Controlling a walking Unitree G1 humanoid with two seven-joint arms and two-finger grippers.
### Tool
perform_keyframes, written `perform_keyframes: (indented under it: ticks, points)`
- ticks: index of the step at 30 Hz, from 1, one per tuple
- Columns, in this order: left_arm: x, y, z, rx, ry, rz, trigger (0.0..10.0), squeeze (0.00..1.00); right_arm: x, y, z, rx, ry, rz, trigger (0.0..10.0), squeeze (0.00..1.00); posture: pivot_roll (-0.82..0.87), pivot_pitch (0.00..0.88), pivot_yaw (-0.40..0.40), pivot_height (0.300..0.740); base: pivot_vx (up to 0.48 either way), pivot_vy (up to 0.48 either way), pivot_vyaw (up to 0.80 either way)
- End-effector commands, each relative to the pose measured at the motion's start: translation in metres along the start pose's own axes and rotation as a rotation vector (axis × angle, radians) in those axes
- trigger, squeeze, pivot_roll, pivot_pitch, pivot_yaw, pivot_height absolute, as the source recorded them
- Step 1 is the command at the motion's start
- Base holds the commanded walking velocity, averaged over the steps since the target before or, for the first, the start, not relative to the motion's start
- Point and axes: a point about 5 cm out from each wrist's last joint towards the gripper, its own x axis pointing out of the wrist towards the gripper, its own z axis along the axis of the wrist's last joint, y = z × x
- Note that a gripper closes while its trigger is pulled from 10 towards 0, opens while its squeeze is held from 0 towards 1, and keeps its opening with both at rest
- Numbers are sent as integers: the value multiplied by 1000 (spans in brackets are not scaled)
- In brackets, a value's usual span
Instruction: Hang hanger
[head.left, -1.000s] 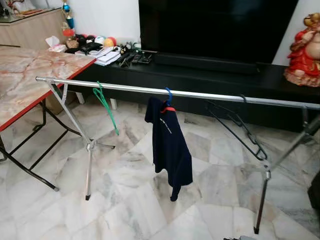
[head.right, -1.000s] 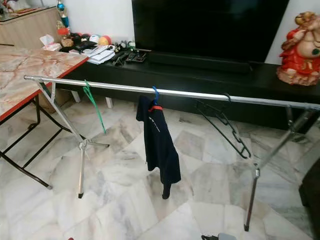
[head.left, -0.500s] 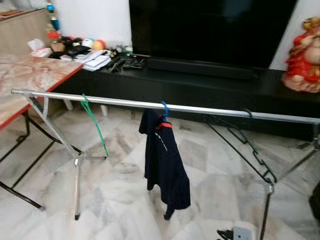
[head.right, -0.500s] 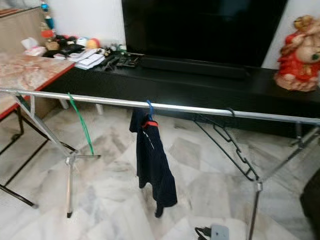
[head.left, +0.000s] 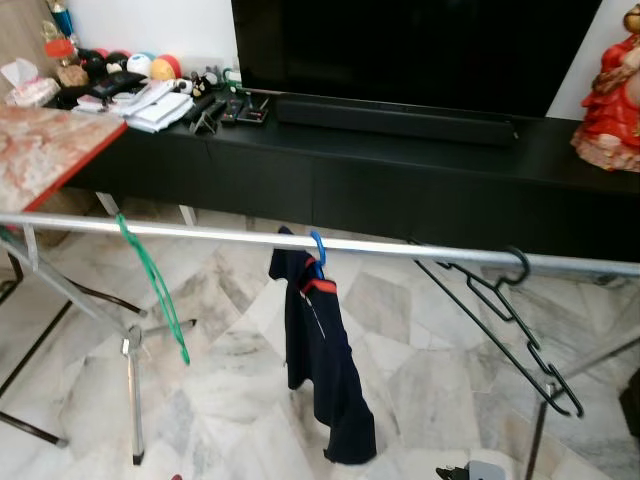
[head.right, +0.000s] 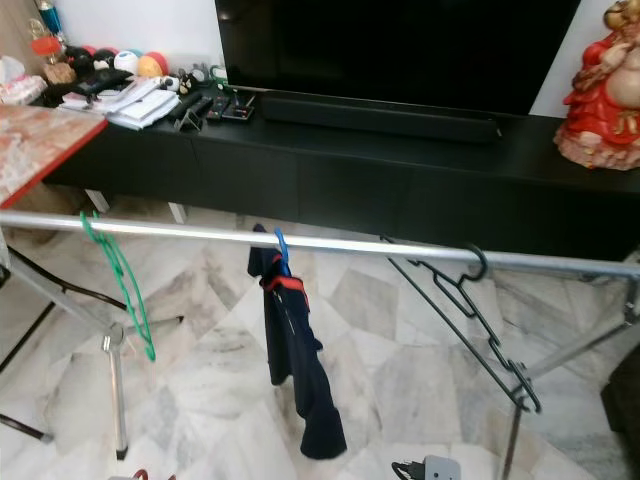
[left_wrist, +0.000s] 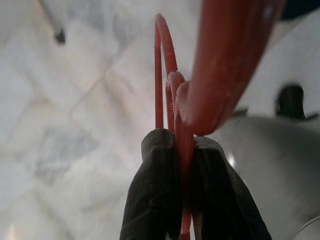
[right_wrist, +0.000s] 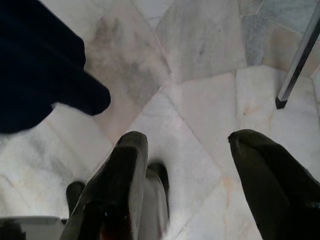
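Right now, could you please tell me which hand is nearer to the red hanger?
Left. The left hand is clamped on the red hanger; the right hand is open above the marble floor, near the navy shirt's hem.

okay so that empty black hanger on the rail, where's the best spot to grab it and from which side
Probably the black hanger's neck, just under the hook on the silver rail. Its frame slants down toward the robot's right, edge-on, so come from the front and close across the thin wire. The right tool is open; the left tool holds a red hanger.
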Motion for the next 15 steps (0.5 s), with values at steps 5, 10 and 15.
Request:
perform_keyframes:
  ticks: [5, 10, 15]
  points:
    - [0, -10, -4, 94, 12, -82, 10000, 0, -2, -8, -4, -20, 16, -9, 10000, 0, -33, 147, 10, 740, 54, 0, 0]
    - [0, -11, 2, 213, -26, -107, 10000, 0, -2, -8, -5, -24, 17, -9, 10000, 0, -31, 155, 7, 740, 0, 0, 0]
    - [2, -21, 19, 266, -130, -141, 10000, 0, -2, -9, -5, -39, 20, -4, 10000, 0, -32, 158, 4, 740, 0, 0, 0]
